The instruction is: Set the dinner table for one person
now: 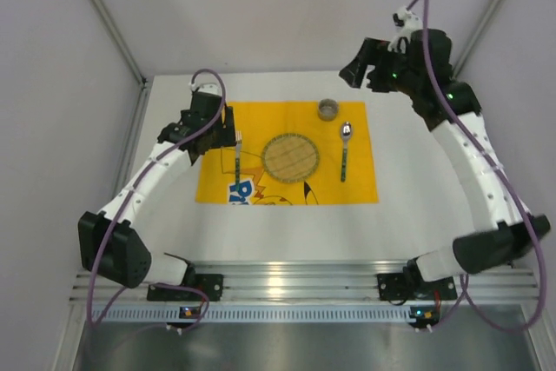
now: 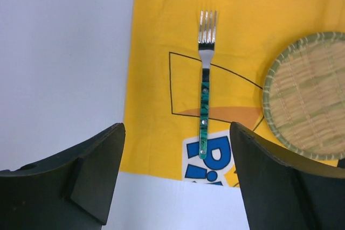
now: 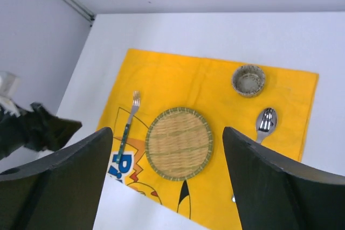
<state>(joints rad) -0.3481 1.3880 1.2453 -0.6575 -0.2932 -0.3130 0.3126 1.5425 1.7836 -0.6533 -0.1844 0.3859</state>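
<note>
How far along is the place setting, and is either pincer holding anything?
Looks nearly done. On the yellow printed cloth mat sit the round woven straw plate centrally, the green-handled metal fork to its left, the green-handled metal spoon to its right, and the small round grey cup farther back. In hand: nothing; left pincer and right pincer are open, empty. Left: no knife visible, otherwise probably nothing.
</note>
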